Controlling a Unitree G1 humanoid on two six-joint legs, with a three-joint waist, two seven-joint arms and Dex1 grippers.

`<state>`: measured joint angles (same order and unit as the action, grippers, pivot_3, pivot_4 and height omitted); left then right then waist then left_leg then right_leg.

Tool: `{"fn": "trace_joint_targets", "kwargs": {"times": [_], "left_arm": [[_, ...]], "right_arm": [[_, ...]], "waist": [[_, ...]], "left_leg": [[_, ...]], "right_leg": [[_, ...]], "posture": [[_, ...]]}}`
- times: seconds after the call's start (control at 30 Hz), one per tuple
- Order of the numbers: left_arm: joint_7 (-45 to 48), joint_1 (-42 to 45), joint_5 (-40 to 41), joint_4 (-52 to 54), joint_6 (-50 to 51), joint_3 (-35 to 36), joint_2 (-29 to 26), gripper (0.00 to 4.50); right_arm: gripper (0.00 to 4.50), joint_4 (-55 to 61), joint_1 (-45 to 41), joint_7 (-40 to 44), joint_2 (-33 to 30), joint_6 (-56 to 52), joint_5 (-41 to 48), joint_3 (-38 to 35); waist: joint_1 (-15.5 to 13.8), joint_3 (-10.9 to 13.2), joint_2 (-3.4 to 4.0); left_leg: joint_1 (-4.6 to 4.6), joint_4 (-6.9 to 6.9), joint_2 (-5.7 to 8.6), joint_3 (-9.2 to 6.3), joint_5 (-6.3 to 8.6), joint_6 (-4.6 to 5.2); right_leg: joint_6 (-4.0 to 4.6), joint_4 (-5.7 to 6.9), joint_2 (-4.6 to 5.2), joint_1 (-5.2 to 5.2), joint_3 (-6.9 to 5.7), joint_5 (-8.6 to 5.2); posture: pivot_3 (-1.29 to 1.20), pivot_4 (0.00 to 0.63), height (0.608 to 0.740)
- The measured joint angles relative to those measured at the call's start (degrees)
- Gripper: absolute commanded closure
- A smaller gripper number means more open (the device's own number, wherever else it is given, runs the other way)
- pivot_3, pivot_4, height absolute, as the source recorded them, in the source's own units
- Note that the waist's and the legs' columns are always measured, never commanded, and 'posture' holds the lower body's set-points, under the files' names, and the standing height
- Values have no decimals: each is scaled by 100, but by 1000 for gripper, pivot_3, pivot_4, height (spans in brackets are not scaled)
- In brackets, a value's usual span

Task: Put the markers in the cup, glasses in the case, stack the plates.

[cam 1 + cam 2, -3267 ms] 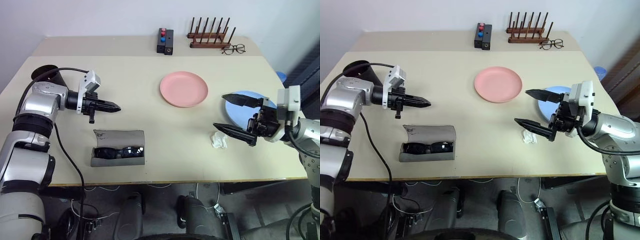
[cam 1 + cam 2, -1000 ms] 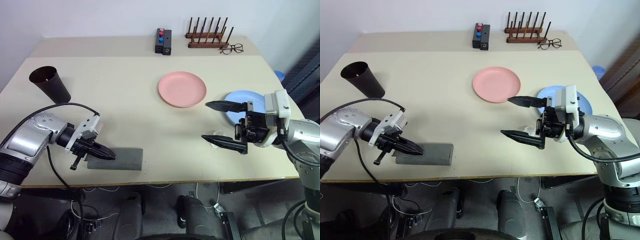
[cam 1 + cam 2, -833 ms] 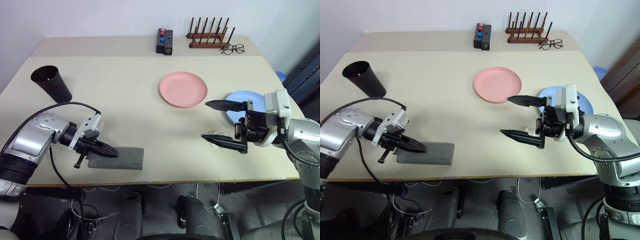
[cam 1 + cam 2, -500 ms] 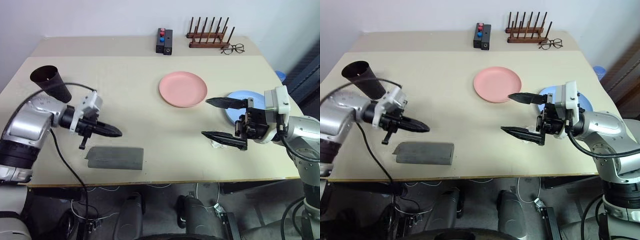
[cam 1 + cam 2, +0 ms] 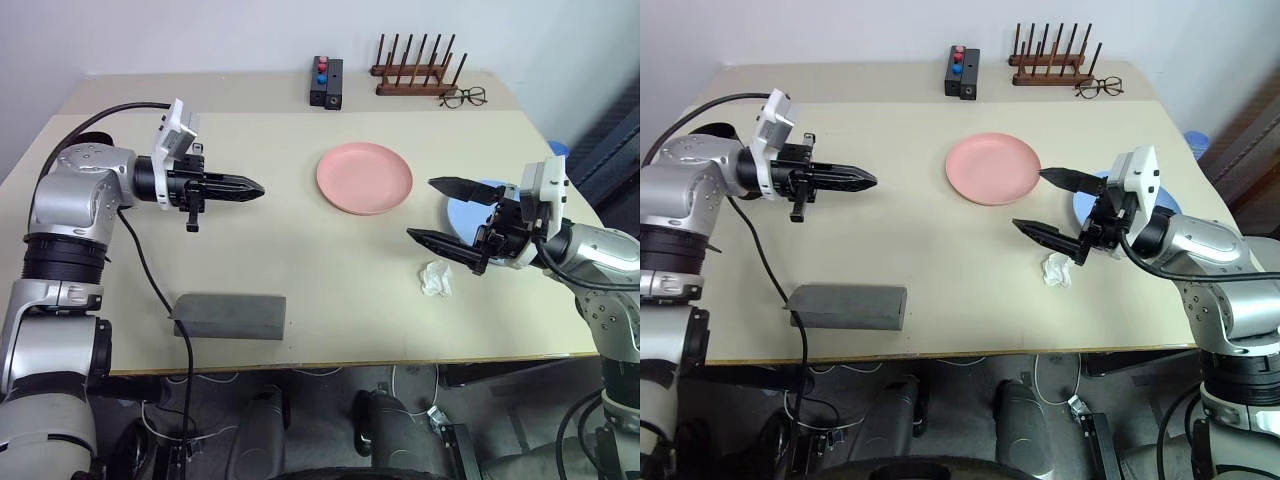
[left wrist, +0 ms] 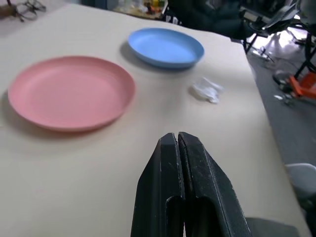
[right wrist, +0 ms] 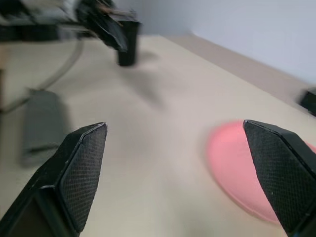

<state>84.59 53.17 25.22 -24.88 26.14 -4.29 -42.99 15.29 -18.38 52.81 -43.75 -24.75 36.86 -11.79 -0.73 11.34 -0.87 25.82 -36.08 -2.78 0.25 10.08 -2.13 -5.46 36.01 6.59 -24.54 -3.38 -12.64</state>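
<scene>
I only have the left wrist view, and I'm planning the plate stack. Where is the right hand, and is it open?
Observer: The right hand is open, on the side of the blue plate that faces the pink plate.
Operator: Is the case closed?
Observer: The grey case lies near the table's front edge with its flap down.
Operator: And the cup?
Observer: The dark cup stands upright near the table's left edge.
</scene>
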Motion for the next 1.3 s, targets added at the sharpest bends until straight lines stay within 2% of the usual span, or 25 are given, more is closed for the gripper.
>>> {"fn": "trace_joint_targets", "kwargs": {"times": [0.07, 0.3, 0.33, 0.57, 0.67, 0.83, 1.03, 1.17, 1.3], "left_arm": [[-84, -8, 3, 1, -30, 91, 53, 3630], [-236, -174, 243, 85, 284, 408, 222, 206], [-257, -195, 279, 124, 333, 439, 246, 86], [-333, -333, 388, 398, 545, 563, 274, 86], [-284, -375, 563, 594, 724, 682, 219, 86], [-255, -639, 960, 983, 1191, 883, 98, 86], [-311, -829, 1047, 1197, 1271, 977, 50, 86], [-307, -904, 1048, 1261, 1196, 976, 50, 86], [-300, -963, 1047, 1294, 1184, 974, 60, 86]], "right_arm": [[0, -91, 0, -196, 40, 2, -148, 0], [0, -222, 74, -673, 167, 161, -566, -42], [0, -222, 78, -700, 174, 170, -579, -47], [0, -371, 53, -913, 142, 193, -907, -24], [0, -707, 6, -1287, -67, -159, -1326, 19], [0, -616, 165, -1404, -536, -939, -1587, 124], [0, 389, 826, -838, -867, -1669, -1046, 12], [0, 543, 853, -829, -921, -2058, -832, -172], [0, 500, 817, -1121, -765, -2079, -996, 54]], "waist": [[0, 0, 0], [2, 0, 0], [1, 0, 0], [1, 0, 0], [2, 0, 0], [10, -1, 0], [0, -1, 0], [1, -1, -1], [2, -1, -1]], "left_leg": [[-1, 0, 0, 0, 0, 0], [-1, -1, 0, 0, 0, 0], [-1, -1, 0, 0, 0, 0], [-1, -3, 0, 0, 0, 0], [-2, 0, 0, -1, 0, 0], [-7, 4, 0, -1, 0, 0], [-6, -4, 0, -2, 0, 0], [-9, -2, -1, -3, 0, -1], [-7, -1, -1, -3, 0, 0]], "right_leg": [[0, 1, 0, 0, 0, 0], [-1, 2, 0, 0, 0, 0], [-1, 2, 0, 0, 0, 0], [0, 2, 0, 2, 0, 0], [0, 2, 0, 2, 0, 0], [1, 3, -1, 1, 1, -1], [0, 1, -1, 4, 2, -1], [1, 0, -1, 6, 1, -1], [2, -2, -1, 6, 1, -1]], "posture": [[0, 150, 740], [0, 150, 740], [0, 150, 740], [0, 150, 740], [0, 150, 740], [0, 150, 740], [0, 150, 740], [0, 150, 740], [0, 150, 740]]}}
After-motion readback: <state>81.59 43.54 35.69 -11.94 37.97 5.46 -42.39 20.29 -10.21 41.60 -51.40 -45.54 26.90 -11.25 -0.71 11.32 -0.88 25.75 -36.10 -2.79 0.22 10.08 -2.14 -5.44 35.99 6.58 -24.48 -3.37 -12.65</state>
